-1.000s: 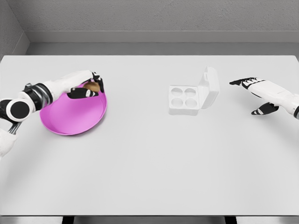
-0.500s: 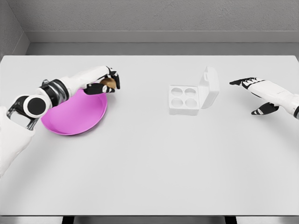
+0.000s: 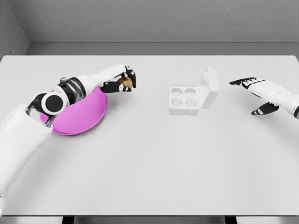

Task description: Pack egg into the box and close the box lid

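A brown egg is held in my left hand, whose fingers are curled around it above the table, just right of the pink plate. The white egg box sits right of centre with four hollow cups showing and its lid standing open on the right side. My left hand is about a hand's length to the left of the box. My right hand hovers to the right of the box with fingers spread, holding nothing.
The white table stretches wide in front of the box and plate. A grey wall runs behind the table's far edge. My left forearm crosses over the top of the pink plate.
My left hand has lifted the egg off the pink plate and carried it rightward toward the box. The right hand has stayed still.
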Controlling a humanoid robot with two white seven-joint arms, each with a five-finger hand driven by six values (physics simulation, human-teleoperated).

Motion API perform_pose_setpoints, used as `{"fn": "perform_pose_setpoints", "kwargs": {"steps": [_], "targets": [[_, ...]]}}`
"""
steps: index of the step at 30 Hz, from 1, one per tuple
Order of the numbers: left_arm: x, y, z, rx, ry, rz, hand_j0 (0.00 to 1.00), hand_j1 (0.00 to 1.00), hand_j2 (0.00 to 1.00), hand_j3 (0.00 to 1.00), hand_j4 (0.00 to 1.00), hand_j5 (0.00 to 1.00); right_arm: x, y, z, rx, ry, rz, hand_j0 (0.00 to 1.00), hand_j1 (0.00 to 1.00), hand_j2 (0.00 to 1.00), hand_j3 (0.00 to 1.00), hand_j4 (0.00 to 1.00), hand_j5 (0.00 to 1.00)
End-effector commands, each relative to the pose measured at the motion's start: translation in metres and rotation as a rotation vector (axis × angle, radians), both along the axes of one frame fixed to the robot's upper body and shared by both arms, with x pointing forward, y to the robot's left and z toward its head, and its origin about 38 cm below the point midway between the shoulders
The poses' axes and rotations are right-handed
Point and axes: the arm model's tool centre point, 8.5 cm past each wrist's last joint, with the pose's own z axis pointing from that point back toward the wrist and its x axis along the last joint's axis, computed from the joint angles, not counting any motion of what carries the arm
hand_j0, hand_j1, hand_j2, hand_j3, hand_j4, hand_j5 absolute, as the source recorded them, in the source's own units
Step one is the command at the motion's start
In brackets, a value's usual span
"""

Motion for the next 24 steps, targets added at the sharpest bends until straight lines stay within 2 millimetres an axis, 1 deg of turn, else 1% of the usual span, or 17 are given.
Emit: {"fn": "perform_pose_setpoints", "kwargs": {"steps": [1,9,12,13,15,17,21,24], "targets": [[-0.001,-0.009,-0.001,-0.015,0.004,-0.015,0.28,0.28,0.28,0.28,0.28,0.28,0.000,-0.001,0.001,0.004,-0.001,-0.004,1.00,1.00,1.00,1.00,1.00,1.00],[-0.001,-0.036,0.002,-0.040,-0.008,-0.049,0.28,0.28,0.28,0.28,0.28,0.28,0.000,-0.001,0.001,0.004,-0.001,-0.004,1.00,1.00,1.00,1.00,1.00,1.00],[-0.002,-0.040,0.004,-0.047,-0.009,-0.055,0.28,0.28,0.28,0.28,0.28,0.28,0.000,-0.001,0.001,0.004,-0.001,-0.002,1.00,1.00,1.00,1.00,1.00,1.00],[-0.002,-0.046,0.004,-0.060,-0.009,-0.063,0.28,0.28,0.28,0.28,0.28,0.28,0.000,-0.001,0.001,0.004,-0.001,-0.002,1.00,1.00,1.00,1.00,1.00,1.00],[-0.001,-0.048,0.006,-0.062,-0.012,-0.063,0.28,0.28,0.28,0.28,0.28,0.28,0.000,-0.001,0.001,0.004,-0.001,-0.002,1.00,1.00,1.00,1.00,1.00,1.00],[0.000,-0.056,0.008,-0.075,-0.010,-0.071,0.28,0.28,0.28,0.28,0.28,0.28,0.000,-0.001,0.001,0.004,-0.001,-0.002,1.00,1.00,1.00,1.00,1.00,1.00],[-0.001,-0.070,0.004,-0.073,-0.005,-0.090,0.28,0.28,0.28,0.28,0.28,0.28,0.000,-0.001,0.001,0.004,-0.001,-0.002,1.00,1.00,1.00,1.00,1.00,1.00],[-0.001,-0.075,0.002,-0.080,0.004,-0.095,0.28,0.28,0.28,0.28,0.28,0.28,0.000,-0.001,0.001,0.004,-0.001,-0.004,1.00,1.00,1.00,1.00,1.00,1.00]]}}
